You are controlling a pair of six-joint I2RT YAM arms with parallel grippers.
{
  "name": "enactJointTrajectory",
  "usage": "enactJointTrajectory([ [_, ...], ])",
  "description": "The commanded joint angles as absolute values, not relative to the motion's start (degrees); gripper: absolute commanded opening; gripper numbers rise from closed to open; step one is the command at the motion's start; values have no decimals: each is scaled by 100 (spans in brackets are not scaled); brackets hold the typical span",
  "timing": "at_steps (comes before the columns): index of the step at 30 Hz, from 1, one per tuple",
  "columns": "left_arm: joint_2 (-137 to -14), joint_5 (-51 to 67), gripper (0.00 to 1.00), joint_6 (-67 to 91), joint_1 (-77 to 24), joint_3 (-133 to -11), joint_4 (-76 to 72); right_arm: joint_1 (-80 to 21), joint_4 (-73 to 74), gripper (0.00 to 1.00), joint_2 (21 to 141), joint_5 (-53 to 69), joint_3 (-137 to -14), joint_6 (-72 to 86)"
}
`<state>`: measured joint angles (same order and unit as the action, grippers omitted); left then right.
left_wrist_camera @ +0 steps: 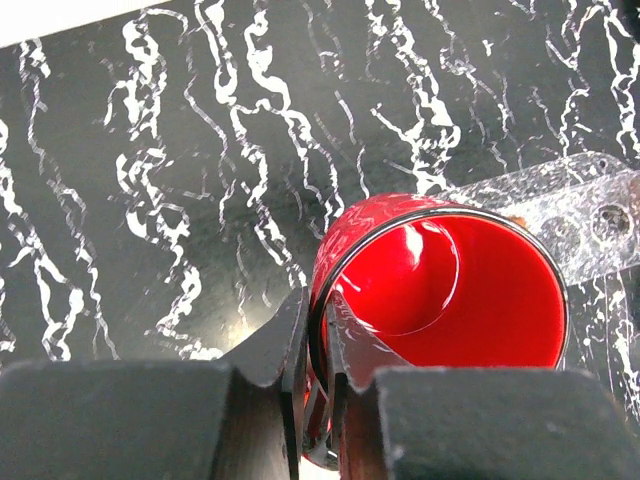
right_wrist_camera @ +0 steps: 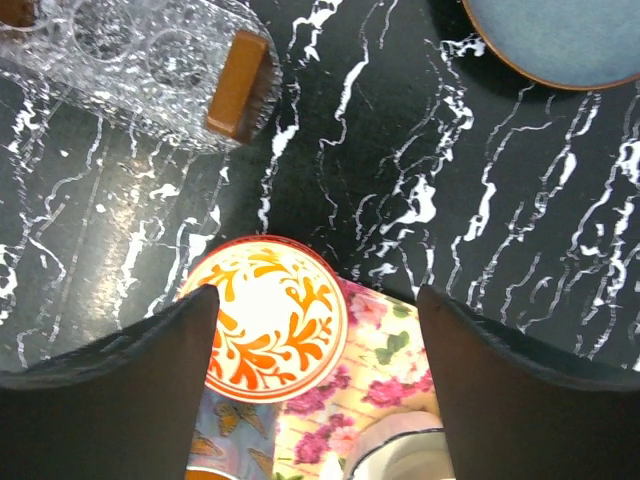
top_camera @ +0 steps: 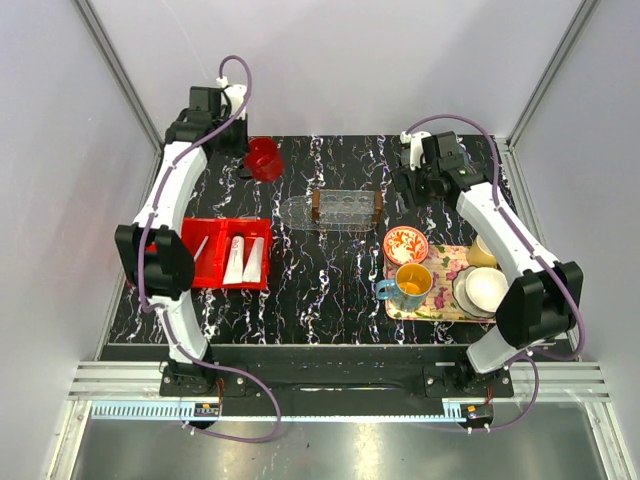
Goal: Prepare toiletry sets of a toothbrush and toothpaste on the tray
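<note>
The slim pale toothbrush [top_camera: 200,249] and the two small white toothpaste tubes [top_camera: 235,260] lay in the red three-compartment plastic bin [top_camera: 225,224]. They were well apart from the clear oval plastic tray [top_camera: 298,212] at mid-table, which carried a clear piece with brown ends [top_camera: 347,208]. A floral rectangular tray [top_camera: 445,265] of crockery sat to the right. The left gripper [left_wrist_camera: 318,335] was pinched shut on the rim of a glossy red cup [left_wrist_camera: 450,280], away from the bin. The right gripper [right_wrist_camera: 315,300] hung wide open and empty above an orange-patterned bowl [right_wrist_camera: 270,325], near the clear tray's end.

White arms [top_camera: 170,192] with black joints, purple cables [top_camera: 244,82] and matte black fingers [right_wrist_camera: 110,380].
</note>
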<state>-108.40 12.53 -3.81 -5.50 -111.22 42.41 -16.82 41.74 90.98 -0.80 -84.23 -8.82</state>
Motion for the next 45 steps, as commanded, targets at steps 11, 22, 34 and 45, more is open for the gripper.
enactJointTrajectory([
  [11, -12040, 835, 0, -369, -1134, -12427, 3832, -1275, 3938, 100, 8200, -352, -7700, -888],
  [22, -12489, 826, 0, -791, -1389, -12393, 4175, -1230, 3859, 100, 8209, -202, -7576, -897],
  [34, -12322, 449, 0, -274, -1573, -11637, 4061, -1222, 3718, 100, 8244, -97, -7427, -861],
  [45, -12041, 404, 0, -18, -1608, -11022, 3780, -1222, 3683, 100, 8200, -62, -7365, -835],
])
